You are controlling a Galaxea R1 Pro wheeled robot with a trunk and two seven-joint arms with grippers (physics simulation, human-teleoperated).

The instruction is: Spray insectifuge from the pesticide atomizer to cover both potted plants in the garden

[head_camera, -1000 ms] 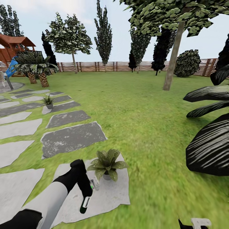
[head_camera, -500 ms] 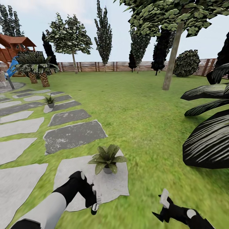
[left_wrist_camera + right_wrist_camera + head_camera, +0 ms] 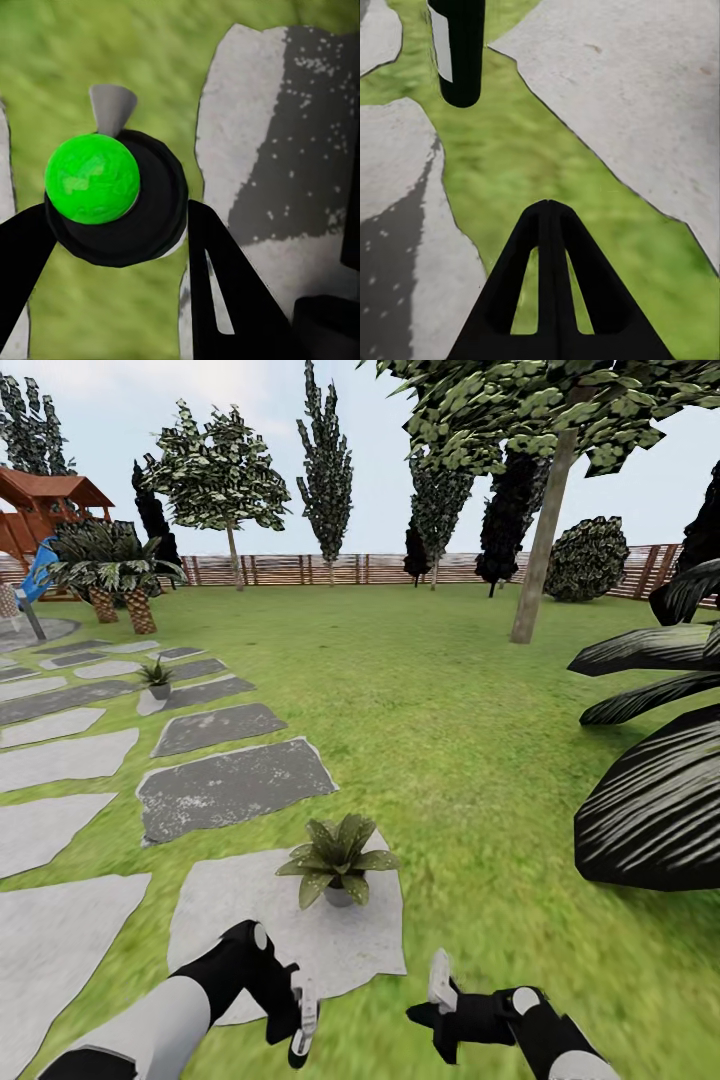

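The nearer potted plant (image 3: 338, 860) stands in its small grey pot on a pale stepping stone (image 3: 230, 910) just ahead of me. The second potted plant (image 3: 156, 678) sits far off at the left on the stone path. My left gripper (image 3: 290, 1015) hangs low over that pale stone's near edge, shut on the pesticide atomizer (image 3: 304, 1000). The left wrist view shows the atomizer (image 3: 94, 176) with green cap, black body and grey nozzle inside the left gripper (image 3: 120, 214). My right gripper (image 3: 438, 1010) is shut over grass; the right gripper (image 3: 502, 150) holds nothing.
Grey and pale stepping stones (image 3: 235, 790) run up the left over the lawn. A big dark shrub with striped leaves (image 3: 655, 810) crowds the right. A tree trunk (image 3: 545, 530), short palms (image 3: 120, 595), a play structure (image 3: 45, 510) and a slatted fence (image 3: 330, 568) stand behind.
My left arm has drawn back and down with the atomizer. My right arm has come in from the lower right and moved left. The view shifted slightly at first.
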